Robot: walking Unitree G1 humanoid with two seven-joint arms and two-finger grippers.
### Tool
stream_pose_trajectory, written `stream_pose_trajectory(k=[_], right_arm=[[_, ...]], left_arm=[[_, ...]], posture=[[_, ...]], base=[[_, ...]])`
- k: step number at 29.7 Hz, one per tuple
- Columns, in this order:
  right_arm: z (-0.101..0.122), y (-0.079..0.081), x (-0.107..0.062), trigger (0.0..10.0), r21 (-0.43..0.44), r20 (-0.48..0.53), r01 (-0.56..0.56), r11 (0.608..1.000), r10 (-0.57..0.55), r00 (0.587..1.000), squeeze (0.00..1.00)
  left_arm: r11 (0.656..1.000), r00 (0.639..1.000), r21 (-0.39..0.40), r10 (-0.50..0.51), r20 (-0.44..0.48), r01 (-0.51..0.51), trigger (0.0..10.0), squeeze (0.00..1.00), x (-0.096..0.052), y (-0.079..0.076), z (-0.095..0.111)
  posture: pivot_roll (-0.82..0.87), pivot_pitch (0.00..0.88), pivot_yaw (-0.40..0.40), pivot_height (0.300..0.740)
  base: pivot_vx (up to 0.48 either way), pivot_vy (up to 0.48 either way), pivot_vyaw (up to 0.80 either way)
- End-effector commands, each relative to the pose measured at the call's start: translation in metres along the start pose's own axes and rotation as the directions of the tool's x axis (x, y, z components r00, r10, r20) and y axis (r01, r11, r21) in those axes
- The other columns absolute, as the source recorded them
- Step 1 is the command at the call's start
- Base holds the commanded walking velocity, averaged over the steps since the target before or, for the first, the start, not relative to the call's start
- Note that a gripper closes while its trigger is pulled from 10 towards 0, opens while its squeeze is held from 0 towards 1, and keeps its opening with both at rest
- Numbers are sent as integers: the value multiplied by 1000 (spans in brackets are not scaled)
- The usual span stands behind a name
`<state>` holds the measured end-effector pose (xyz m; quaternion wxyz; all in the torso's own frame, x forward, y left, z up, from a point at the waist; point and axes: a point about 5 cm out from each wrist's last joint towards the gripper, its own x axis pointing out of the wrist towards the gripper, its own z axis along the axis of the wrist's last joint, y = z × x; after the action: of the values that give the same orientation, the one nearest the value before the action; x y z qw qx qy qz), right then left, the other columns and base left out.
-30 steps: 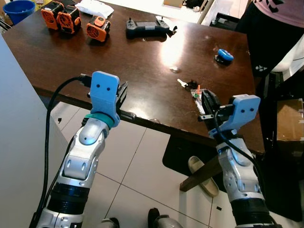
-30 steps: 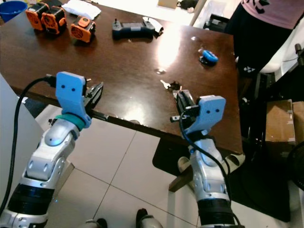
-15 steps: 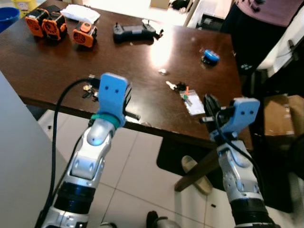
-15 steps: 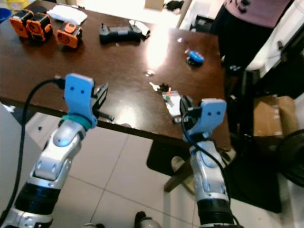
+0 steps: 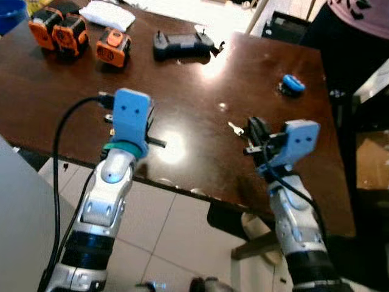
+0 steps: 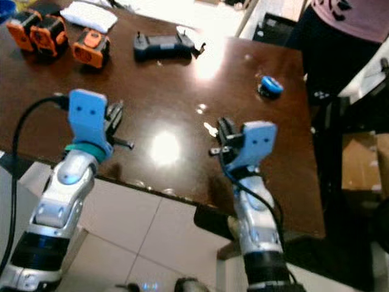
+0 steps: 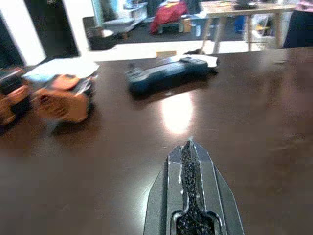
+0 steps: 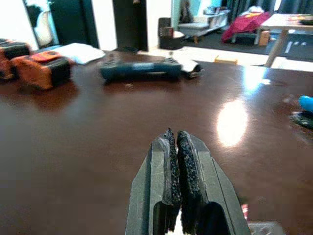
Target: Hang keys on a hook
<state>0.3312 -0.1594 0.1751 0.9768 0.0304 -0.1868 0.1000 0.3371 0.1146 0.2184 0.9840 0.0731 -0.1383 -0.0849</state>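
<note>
- Since half a second ago both arms have come forward over the tabletop, and the key tag that lay beside the right gripper then is now covered by it.
- No brand, label or writing can be read on anything; the pictures are blurred.
- Dark brown glossy table (image 5: 182, 91) carries bright glare patches; white floor tiles lie under its near edge.
- At the far side sit three orange and black battery packs (image 5: 112, 47), a white cloth (image 5: 109, 13) and a dark handheld controller (image 5: 182, 44); a small blue object (image 5: 293, 84) lies toward the right edge.
- A person in a pink top and dark trousers (image 5: 358, 36) stands at the table's far right corner.
- Wrist views show a room behind with a second table and a red cloth (image 8: 247, 22) over a low seat.
- Keys (image 5: 236, 128) lie on the table just left of the right gripper's tip, mostly hidden behind it; one silver key shows, its long axis running slantwise from far left to near right.
- A red bit (image 8: 244, 209) and a grey corner (image 8: 264, 228) show beside the right fingers in the right wrist view.
- Right gripper (image 5: 255, 131) hovers over the table by the keys, its fingers pressed together with nothing between them.
- Left gripper (image 5: 149, 125) hovers over the table's near left part, fingers together, well apart from the keys.
</note>
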Motion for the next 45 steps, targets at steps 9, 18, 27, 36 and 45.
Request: stream_pose_trajectory(k=[9, 18, 27, 36, 45], right_arm=[[-4, -8, -6, 10000, -19, -16, 26, 999, -26, 1000, 0], [-7, -10, -11, 10000, -38, -30, 22, 999, -23, 999, 0], [-12, -7, -13, 10000, -31, -43, 20, 999, -22, 999, 0], [-13, -3, -13, 10000, -25, -49, 9, 1000, -10, 999, 0], [-15, -3, -14, 10000, -24, -55, 11, 1000, -12, 998, 0]], left_arm=[[991, 989, 63, -113, -93, 119, 10000, 0, -8, -11, -19], [930, 935, 191, -267, -232, 313, 10000, 0, -34, 4, -37], [953, 911, 183, -156, -382, 241, 10000, 690, -44, 34, -32], [964, 877, 116, -162, -452, 238, 10000, 1000, -49, 33, -38], [967, 847, 105, -147, -512, 231, 10000, 0, -49, 24, -49]], posture=[[-29, 142, -14, 740], [-28, 150, -5, 740], [-5, 169, -6, 740], [-5, 176, -5, 740], [-9, 182, -6, 740]], base=[[31, 0, 0], [0, 0, 0], [0, 0, 0], [0, 0, 0], [0, 0, 0]])
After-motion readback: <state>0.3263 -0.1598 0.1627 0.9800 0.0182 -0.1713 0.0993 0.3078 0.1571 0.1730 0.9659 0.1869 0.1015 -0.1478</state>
